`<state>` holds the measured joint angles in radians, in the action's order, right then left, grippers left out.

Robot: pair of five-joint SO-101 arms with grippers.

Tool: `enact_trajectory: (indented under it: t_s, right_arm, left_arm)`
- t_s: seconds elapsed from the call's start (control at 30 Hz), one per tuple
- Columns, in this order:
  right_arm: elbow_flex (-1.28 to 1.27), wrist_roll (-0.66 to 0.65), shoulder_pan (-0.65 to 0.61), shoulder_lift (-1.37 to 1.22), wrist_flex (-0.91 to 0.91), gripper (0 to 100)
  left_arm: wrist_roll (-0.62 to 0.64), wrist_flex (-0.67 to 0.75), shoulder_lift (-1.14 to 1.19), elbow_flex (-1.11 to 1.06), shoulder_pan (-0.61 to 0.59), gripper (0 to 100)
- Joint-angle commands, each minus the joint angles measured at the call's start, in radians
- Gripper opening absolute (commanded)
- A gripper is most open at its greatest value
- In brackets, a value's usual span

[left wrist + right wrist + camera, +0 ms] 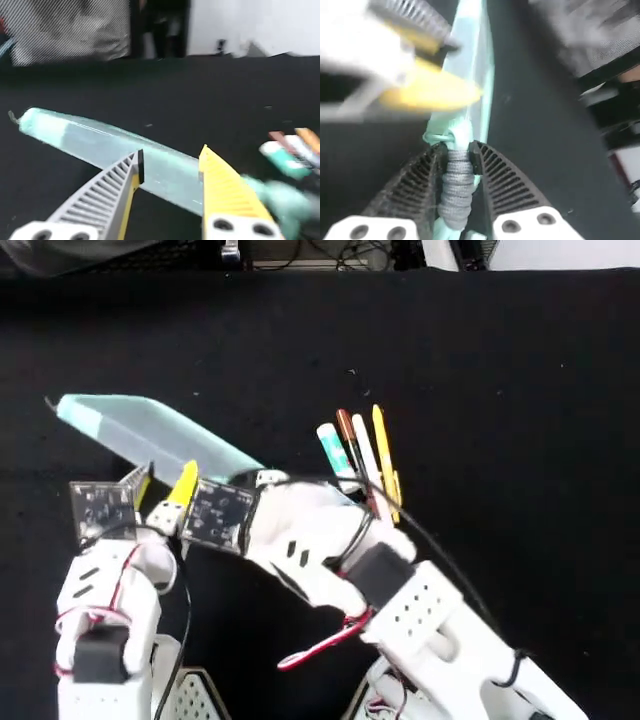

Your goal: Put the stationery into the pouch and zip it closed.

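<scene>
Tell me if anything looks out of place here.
Yes. The pens lie outside the pouch, beside one end of it, yet the right hand is shut on the zip pull. Nothing looks spilled or damaged.

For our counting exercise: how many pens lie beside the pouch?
4, side by side right of the pouch: teal pen, brown pen, white pen, yellow pen. An arm covers their ends; more may hide.
</scene>
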<state>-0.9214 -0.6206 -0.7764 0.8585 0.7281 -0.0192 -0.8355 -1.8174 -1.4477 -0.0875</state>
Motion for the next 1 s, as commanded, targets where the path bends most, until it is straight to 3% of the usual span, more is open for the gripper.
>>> enact_trajectory:
  t_s: [0.0,0.13,0.27,0.5,0.73,0.87,0.97]
  right_arm:
    - [-0.196,-0.002,0.035,0.025,-0.140,1.2]
    - [-0.403,-0.002,0.055,0.053,-0.272,1.2]
    - [-0.455,0.031,0.081,0.054,-0.249,1.4]
    - [-0.348,0.175,0.100,0.054,0.049,20.3]
    - [-0.243,0.150,0.103,0.054,0.313,17.8]
    - [-0.312,0.080,0.126,0.054,0.275,17.8]
    - [-0.344,0.074,0.232,0.053,0.161,18.0]
  left_arm:
    - [-0.003,0.146,0.002,-0.094,-0.099,20]
    - [-0.002,0.218,0.002,-0.162,-0.127,20]
    - [0.002,0.221,0.002,-0.173,-0.127,20]
    - [0.002,0.221,0.002,-0.174,-0.128,20]
    - [0.002,0.216,0.002,-0.174,-0.128,20]
    - [0.002,0.215,0.002,-0.174,-0.127,20]
    - [0.000,0.215,0.002,-0.174,-0.127,20]
